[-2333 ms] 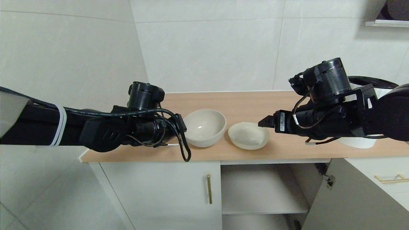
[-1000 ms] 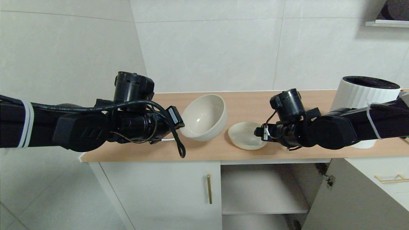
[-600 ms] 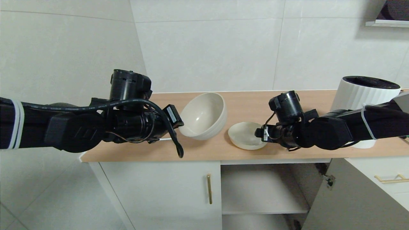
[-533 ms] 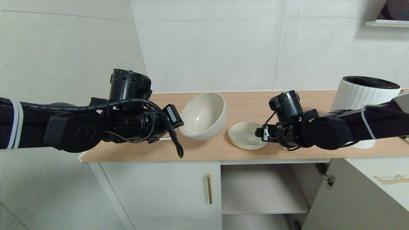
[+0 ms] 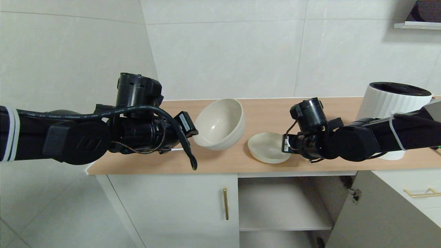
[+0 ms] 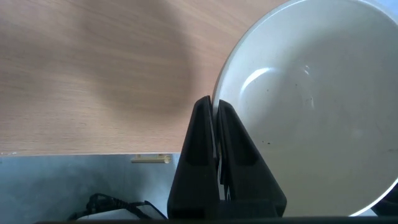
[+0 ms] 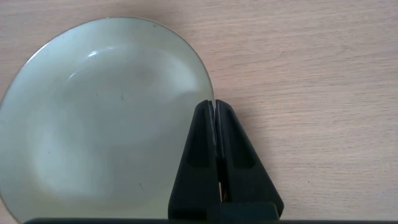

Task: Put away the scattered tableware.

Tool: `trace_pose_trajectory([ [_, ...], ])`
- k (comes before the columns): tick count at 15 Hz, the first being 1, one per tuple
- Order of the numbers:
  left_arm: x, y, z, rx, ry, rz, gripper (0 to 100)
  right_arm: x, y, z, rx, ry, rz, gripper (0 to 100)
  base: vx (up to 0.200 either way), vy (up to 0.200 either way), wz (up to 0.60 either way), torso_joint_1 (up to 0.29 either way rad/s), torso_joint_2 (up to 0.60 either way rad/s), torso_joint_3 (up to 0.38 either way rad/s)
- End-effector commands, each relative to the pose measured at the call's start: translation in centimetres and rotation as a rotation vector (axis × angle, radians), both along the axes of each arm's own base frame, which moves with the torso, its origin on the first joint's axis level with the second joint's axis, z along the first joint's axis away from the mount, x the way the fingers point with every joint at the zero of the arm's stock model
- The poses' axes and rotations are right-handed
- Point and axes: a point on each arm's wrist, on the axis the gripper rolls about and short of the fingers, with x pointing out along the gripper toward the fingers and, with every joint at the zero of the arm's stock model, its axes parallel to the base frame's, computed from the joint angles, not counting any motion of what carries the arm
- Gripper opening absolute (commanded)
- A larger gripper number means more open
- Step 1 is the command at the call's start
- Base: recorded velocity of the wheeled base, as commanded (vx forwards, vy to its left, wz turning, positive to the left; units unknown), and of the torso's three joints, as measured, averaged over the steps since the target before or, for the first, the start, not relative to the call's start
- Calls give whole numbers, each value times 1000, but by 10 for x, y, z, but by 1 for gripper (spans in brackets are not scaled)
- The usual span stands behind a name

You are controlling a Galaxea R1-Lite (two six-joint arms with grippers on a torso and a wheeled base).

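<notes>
Nothing stowed: left gripper clamps deep cream ceramic bowl, right gripper clamps shallow pale dish near counter front edge.

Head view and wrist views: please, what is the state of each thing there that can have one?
deep bowl: tilted, rim pinched.
shallow dish: rim pinched.
left gripper: shut on the deep bowl.
right gripper: shut on the shallow dish.
left cabinet door: shut.
right cabinet door: open.
</notes>
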Motion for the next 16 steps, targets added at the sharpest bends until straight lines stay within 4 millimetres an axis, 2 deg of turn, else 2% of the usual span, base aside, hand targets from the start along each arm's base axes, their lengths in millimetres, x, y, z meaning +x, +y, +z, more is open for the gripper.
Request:
trace_pose_trajectory([
  [1,0,0,0,-1,-1,0,0,-1,0,2,1,-3,0,0,0,0,0,0,0,0],
  [4,-1,0,0,0,1,1,0,-2,-1,4,4,-6,1,0,0,0,0,0,0,0],
  [7,-21,13,-1,2,22,15,0,-33,-17,39,85,-20,89,0,0,0,0,0,0,0],
  [9,-31,18,7,-4,-1,15,0,-67,-34,58,120,8,148,0,0,0,0,0,0,0],
  [10,-34,19,7,-4,1,15,0,-75,-39,63,129,11,161,0,0,0,0,0,0,0],
  [11,-43,22,5,18,-7,3,0,-93,-47,73,159,13,206,0,0,0,0,0,0,0],
  [16,-100,45,-2,134,-45,-68,0,-134,-70,66,137,96,232,0,0,0,0,0,0,0],
])
